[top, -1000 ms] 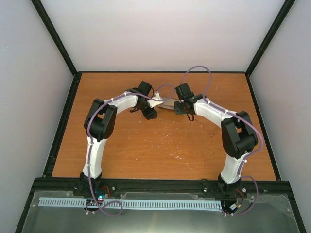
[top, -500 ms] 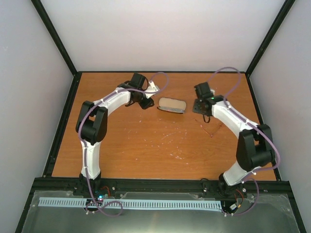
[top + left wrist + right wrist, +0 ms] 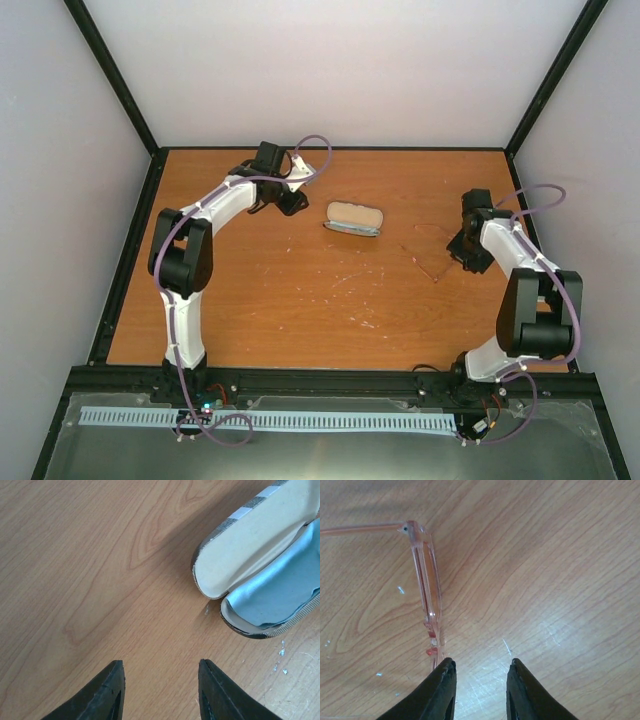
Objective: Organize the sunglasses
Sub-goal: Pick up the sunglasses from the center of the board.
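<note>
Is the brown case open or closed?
Open: in the left wrist view the case shows its cream lining, with a pale blue cloth inside.

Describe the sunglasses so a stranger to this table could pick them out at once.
On the orange-brown wooden table, find the open striped brown case lying toward the far side. To its right, between it and the right hand, the sunglasses lie on bare wood. Unlike the bulky case, they are a thin, nearly see-through pinkish-red frame with slim arms.
</note>
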### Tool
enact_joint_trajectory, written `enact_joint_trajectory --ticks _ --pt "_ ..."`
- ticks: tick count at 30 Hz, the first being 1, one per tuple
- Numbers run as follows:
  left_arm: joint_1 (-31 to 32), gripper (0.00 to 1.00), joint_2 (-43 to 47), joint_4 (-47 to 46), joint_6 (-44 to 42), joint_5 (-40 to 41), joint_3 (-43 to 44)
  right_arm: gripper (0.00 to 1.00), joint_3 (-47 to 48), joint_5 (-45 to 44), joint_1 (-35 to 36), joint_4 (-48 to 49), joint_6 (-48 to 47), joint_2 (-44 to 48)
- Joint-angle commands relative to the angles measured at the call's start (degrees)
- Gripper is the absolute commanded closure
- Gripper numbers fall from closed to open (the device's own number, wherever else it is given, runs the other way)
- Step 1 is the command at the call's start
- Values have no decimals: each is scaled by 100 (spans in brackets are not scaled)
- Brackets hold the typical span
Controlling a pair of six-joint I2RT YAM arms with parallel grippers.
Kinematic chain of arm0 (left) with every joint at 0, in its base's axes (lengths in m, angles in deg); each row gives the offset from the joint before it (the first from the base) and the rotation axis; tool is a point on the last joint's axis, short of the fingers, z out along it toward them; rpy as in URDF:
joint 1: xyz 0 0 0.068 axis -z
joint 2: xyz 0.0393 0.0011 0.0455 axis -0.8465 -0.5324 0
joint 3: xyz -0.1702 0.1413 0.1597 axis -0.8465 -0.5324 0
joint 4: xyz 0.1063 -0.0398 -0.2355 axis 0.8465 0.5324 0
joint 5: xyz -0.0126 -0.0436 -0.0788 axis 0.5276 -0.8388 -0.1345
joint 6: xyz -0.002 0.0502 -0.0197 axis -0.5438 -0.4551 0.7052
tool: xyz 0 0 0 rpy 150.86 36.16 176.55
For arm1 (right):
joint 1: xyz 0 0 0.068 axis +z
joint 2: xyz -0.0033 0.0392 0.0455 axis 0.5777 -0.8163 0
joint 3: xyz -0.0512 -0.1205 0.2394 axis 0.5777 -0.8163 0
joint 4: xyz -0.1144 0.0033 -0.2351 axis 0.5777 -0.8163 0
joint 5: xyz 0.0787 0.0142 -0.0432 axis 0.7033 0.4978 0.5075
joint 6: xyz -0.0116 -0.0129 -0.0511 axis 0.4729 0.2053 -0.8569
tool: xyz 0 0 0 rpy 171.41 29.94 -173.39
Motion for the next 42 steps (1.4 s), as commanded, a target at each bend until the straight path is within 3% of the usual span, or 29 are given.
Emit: enact_joint_trajectory --ticks 1,18,21,25,32,35,39,42 --pt "-58 58 144 -88 127 -77 88 72 138 406 -99 120 52 -309" --pt "-107 58 112 -195 234 -105 -112 71 248 731 -183 636 33 -1022" --pt "-115 59 83 -193 235 -111 -107 77 313 721 -199 623 0 -1143" --pt "-117 59 24 -172 224 -187 -60 96 372 724 -209 636 -37 -1270" --pt "-116 58 9 122 268 -836 441 97 667 765 -209 510 -433 -1089" --pt "-116 57 -30 349 446 -1583 1078 97 587 1767 -201 923 -1067 -751" --pt "-116 57 -208 306 1045 -2710 1896 97 105 4459 -182 1898 -1714 -250" --pt "-116 57 -281 -64 1529 -3330 2090 97 -146 5562 -33 2211 -1943 -41"
